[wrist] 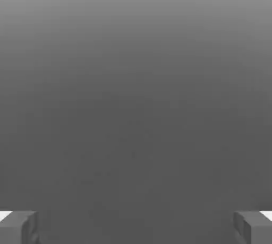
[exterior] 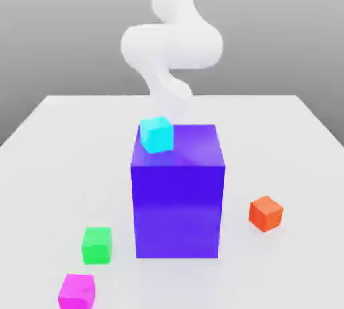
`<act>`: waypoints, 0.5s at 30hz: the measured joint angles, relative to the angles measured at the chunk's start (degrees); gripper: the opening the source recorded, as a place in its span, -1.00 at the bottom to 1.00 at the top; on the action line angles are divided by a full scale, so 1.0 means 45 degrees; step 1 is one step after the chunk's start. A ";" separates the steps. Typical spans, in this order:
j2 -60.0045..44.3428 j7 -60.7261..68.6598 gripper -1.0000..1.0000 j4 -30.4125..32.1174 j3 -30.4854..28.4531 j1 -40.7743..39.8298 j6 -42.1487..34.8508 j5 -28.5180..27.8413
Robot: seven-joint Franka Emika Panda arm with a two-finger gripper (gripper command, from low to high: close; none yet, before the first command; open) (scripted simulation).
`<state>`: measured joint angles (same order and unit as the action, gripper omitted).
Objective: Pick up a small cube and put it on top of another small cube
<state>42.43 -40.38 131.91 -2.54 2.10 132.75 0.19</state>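
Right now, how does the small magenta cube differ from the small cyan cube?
The small magenta cube lies on the white table; the small cyan cube sits on top of the big blue-violet block. Magenta is nearest the camera, cyan farther back. Both look about the same size.

Cubes scattered around a big block on a pale surface (exterior: 60,140)

The cyan cube (exterior: 157,134) sits atop the blue-violet block (exterior: 178,200); green cube (exterior: 97,245) and magenta cube (exterior: 76,291) lie near left, orange cube (exterior: 265,213) right, white arm (exterior: 171,46) behind.

White tabletop (exterior: 60,140), plain grey backdrop (exterior: 60,25), soft even light
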 joint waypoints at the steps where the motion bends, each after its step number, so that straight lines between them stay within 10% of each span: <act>1: -0.0324 0.0532 0.00 0.0013 -0.0252 0.0205 0.0096 0.0025; 15: -0.4453 0.7913 0.00 0.0195 -0.3553 0.2554 0.1365 0.1045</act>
<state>22.39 -4.77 132.79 -18.53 13.59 138.89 4.89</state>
